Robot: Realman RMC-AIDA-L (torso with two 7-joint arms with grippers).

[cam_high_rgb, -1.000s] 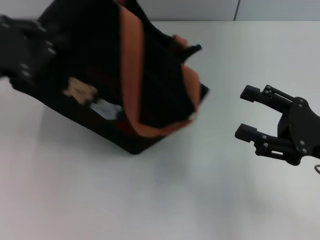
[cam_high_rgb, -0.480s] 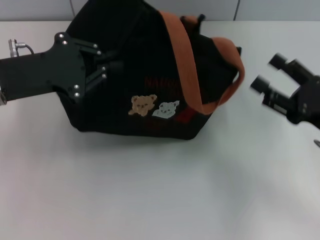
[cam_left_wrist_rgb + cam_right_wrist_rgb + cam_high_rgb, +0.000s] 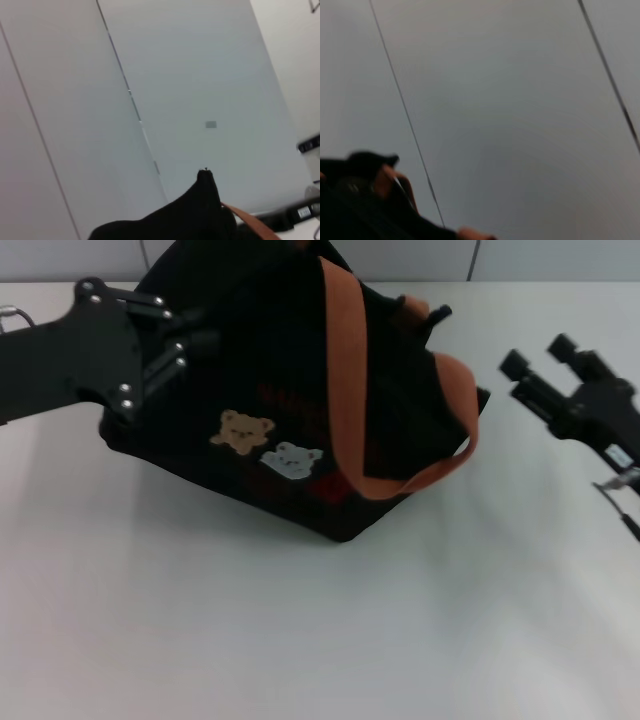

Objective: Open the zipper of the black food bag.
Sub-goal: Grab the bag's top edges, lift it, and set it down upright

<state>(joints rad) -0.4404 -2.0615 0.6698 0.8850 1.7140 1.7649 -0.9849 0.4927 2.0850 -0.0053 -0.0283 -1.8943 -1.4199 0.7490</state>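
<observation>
Our left gripper (image 3: 190,350) pinches the black food bag (image 3: 290,390) at its left end; we cannot see the zipper. The bag's long axis runs toward our right gripper (image 3: 535,365), spread, just beside it.

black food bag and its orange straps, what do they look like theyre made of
The black food bag looks like matte woven fabric: it sags and creases, with no shine. Its orange-brown handles look like flat webbing, bending in soft loops. The bear patches seem sewn or printed on; I cannot tell which. The left tool is at the bag's end.
</observation>
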